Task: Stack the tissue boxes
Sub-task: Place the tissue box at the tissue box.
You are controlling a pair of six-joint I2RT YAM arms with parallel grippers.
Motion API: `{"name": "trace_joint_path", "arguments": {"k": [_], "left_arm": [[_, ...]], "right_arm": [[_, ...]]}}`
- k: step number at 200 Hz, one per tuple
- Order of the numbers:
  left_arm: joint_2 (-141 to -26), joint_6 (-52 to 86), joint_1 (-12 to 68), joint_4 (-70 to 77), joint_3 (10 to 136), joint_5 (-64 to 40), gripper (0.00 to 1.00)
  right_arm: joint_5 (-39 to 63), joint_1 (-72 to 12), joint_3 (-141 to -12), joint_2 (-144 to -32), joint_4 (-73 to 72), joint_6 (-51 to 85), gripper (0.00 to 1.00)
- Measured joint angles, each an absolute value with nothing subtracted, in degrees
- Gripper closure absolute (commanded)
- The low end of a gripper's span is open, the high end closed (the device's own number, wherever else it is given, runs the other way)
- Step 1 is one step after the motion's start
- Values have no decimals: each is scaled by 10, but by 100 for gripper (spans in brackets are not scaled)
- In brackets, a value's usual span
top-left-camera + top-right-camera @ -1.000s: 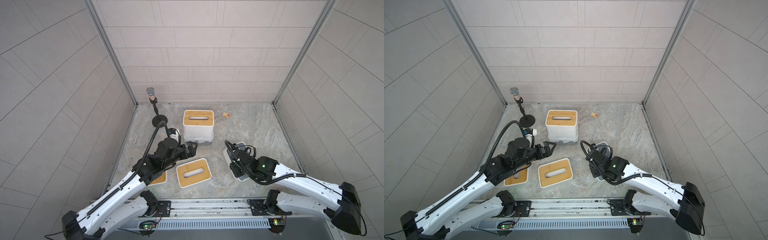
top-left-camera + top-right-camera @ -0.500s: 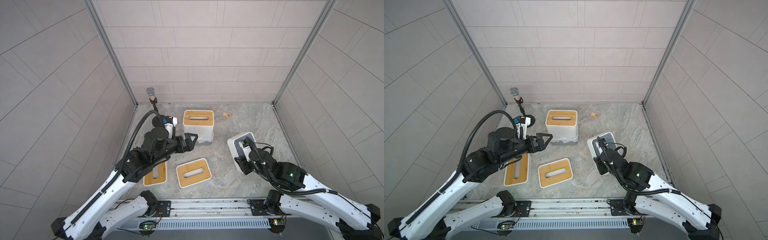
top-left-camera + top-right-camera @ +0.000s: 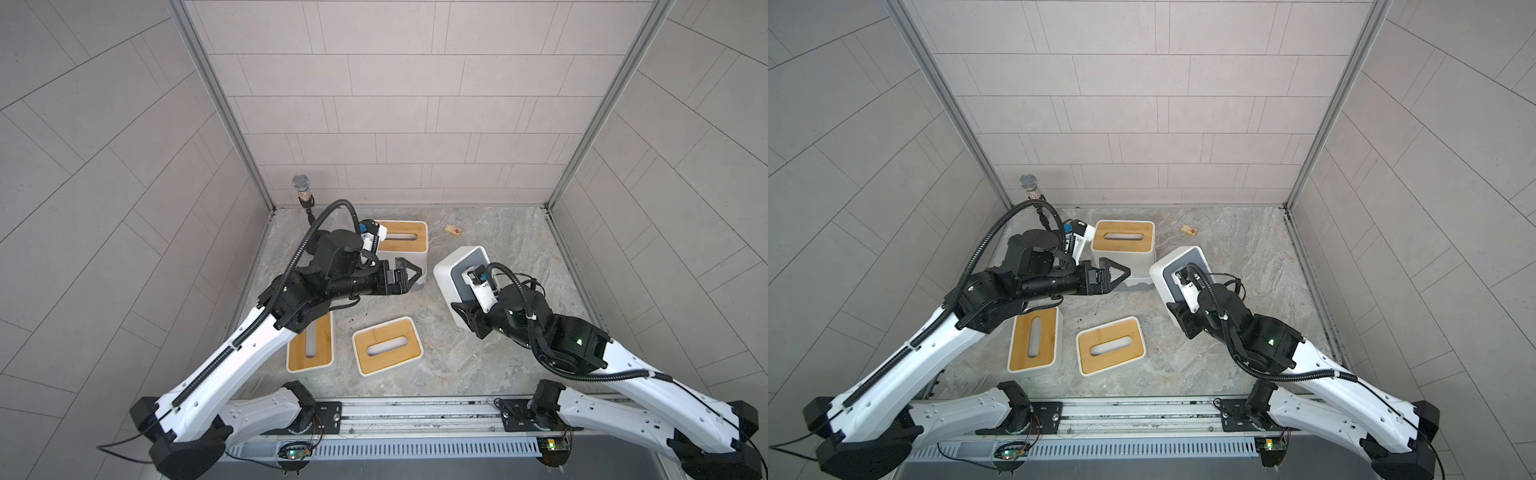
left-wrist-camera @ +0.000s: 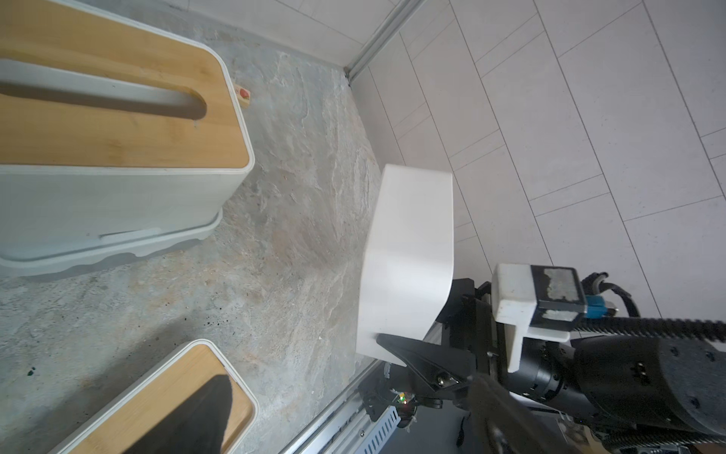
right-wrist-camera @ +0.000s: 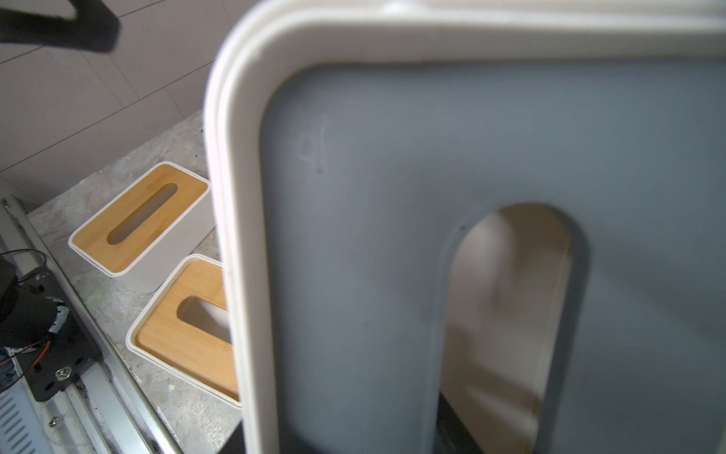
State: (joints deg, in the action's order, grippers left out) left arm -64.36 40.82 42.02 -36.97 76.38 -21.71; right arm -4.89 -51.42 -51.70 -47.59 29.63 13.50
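Bimanual cell, seen from above and from both wrists. The right pincer (image 3: 467,316) is clamped on the near end of the grey-topped box (image 3: 451,270). One black finger (image 4: 408,350) lies against the box's white outer wall and the other is hidden. The box hangs clear of the marbled tabletop (image 3: 478,365), tipped so that its slotted grey lid (image 5: 393,196) faces the right wrist camera.

The left pincer (image 3: 409,277) is spread wide with nothing between its jaws. It hovers just in front of the far stack. In that stack the far bamboo-topped box (image 3: 401,241) stands upright on the wavy-based white box (image 3: 1133,283), near the back wall.

Two more boxes rest flat on the tabletop near the front rail, side by side but apart:
- The left bamboo-topped box (image 3: 311,351) is partly under the left arm.
- The middle bamboo-topped box (image 3: 387,345) is turned slightly askew.

A small wooden block (image 3: 453,230) lies alone toward the back, well apart from every box. A microphone (image 3: 301,192) stands in the back left corner.
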Motion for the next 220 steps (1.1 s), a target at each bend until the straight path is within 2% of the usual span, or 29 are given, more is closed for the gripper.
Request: {"name": "trace_joint_path", "arguments": {"k": [49,100,154,220], "left_arm": [[-690,402,440,-337,764,-257,0],[-723,394,449,-310,768,-245,1],[-752,396,449,-282,783,-244,13],[-754,392,449,-274,787,-251,34]], "right_arm": [[-10,-514,-528,-505,272,121,74],[12,-514,-540,-511,269,113,75],[28,-514,-548,-519,269,98,75],[30,-514,-551,-527,273,84,75]]}}
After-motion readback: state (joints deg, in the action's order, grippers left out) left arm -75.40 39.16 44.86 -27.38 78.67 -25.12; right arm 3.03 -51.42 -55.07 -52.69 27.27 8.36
